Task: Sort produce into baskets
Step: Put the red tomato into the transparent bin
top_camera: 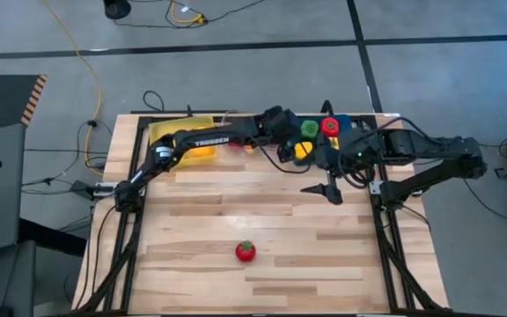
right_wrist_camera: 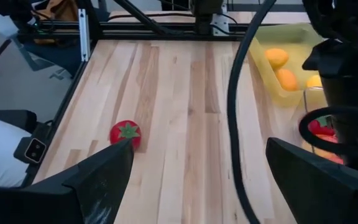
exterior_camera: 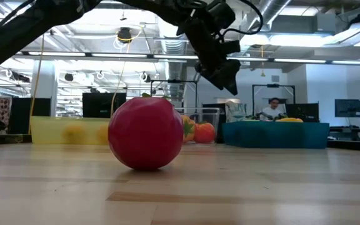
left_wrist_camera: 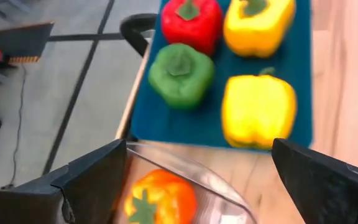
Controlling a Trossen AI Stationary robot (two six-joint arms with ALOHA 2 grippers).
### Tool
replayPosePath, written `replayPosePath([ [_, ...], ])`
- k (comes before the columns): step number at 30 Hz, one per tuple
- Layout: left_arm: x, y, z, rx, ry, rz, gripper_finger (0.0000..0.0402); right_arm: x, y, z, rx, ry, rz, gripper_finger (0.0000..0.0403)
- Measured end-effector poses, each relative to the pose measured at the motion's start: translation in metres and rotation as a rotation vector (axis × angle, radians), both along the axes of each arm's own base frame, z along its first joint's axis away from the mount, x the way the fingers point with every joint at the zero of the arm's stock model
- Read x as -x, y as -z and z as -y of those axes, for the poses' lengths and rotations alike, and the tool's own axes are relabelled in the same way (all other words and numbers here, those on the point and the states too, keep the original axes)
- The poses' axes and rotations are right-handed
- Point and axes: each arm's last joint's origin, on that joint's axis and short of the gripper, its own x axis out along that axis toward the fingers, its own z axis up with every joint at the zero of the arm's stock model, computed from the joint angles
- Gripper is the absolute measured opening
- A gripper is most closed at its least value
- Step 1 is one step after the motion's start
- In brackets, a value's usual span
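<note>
**Both arms over the far bins, one tomato left out front**

Two arms meet near the far edge of the tabletop [top_camera: 262,211]. The left gripper [left_wrist_camera: 197,180] hangs over the gap between the clear bin [left_wrist_camera: 191,171] and the blue bin [left_wrist_camera: 166,112], fingers spread wide w/ nothing between them. The right gripper [right_wrist_camera: 194,180] sits just in front of the blue bin toward the table's right side, also wide open and empty, pointing back across the bare boards.

Blue bin, at the far right corner: a red pepper [left_wrist_camera: 190,22], a green pepper [left_wrist_camera: 180,73] and two yellow peppers [left_wrist_camera: 258,111], all resting on the bin floor. Clear bin, mid far edge: an orange green-topped fruit [left_wrist_camera: 160,199] below the left gripper; more red and orange pieces in there, too blurred to name. Yellow bin [right_wrist_camera: 272,62], toward the far left corner: three yellow-orange fruits [right_wrist_camera: 277,57].

One red tomato [top_camera: 246,252] w/ a green top lies alone on the wood near the front edge, about mid-width, well apart from both grippers and all three bins. A person sits at a desk in the room beyond the table.
</note>
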Motion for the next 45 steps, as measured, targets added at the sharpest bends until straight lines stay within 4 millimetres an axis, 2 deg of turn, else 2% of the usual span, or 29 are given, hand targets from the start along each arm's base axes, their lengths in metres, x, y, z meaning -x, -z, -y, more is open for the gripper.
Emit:
replayPosePath([
  [4,0.003,-0.013,0.008,-0.002,0.018,0.014,0.0388,0.000,0.000,-0.003,0.000,-0.012,0.000,0.0392],
  [8,0.023,-0.042,0.018,0.012,0.046,-0.017,0.0388,0.000,-0.001,-0.004,0.000,-0.016,0.007,0.0392],
  [12,0.045,-0.060,0.032,0.094,0.096,-0.055,0.0388,-0.001,-0.002,-0.003,-0.001,-0.015,0.020,0.0392],
  [16,0.074,-0.079,0.050,0.123,0.117,-0.034,0.0388,-0.001,-0.002,-0.003,-0.001,-0.015,0.024,0.0392],
  [25,0.156,-0.092,0.084,0.082,-0.008,0.022,0.0388,-0.002,-0.002,-0.004,-0.017,-0.006,0.021,0.0392],
  [30,0.194,-0.086,0.094,0.138,-0.071,0.062,0.0388,-0.014,0.003,-0.004,-0.091,0.040,0.016,0.0392],
  [35,0.222,-0.079,0.101,0.188,-0.117,0.111,0.0388,-0.037,0.018,-0.006,-0.099,0.051,-0.043,0.0392],
  [40,0.237,-0.066,0.109,0.231,-0.148,0.124,0.0388,-0.063,0.044,-0.012,-0.091,0.042,-0.143,0.0392],
  [45,0.242,-0.052,0.116,0.246,-0.156,0.093,0.0388,-0.094,0.072,-0.028,-0.082,0.004,-0.197,0.0392],
])
